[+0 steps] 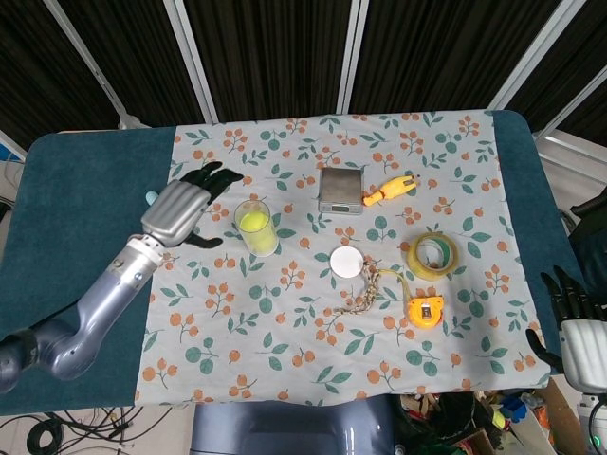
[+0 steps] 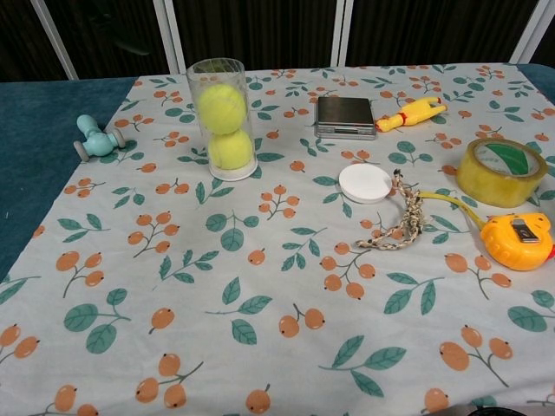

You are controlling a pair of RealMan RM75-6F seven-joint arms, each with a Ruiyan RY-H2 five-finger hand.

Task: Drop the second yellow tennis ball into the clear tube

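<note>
Tablecloth: tube [image 1: 256, 227] right of left hand [image 1: 180, 209].

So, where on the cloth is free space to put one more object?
The near half of the cloth is bare, in front of the clear tube and tape measure. The right middle is crowded: white disc, rope, tape roll.

The clear tube [image 2: 222, 117] looks like smooth, glossy plastic, and the two yellow tennis balls [image 2: 223, 109] stacked inside it are fuzzy and matt, like felt. The tablecloth [image 2: 260, 286] is a matt printed cloth over a darker teal fabric [image 2: 35, 173] at the left, while the scale [image 2: 344, 116] at the far side has a brushed, metallic top. To the right, the tape roll [image 2: 500, 172] is shiny and translucent, the tape measure [image 2: 517, 242] seems to be glossy orange plastic, and the left hand [image 1: 180, 210] shows a dull grey shell, perhaps metal.
</note>
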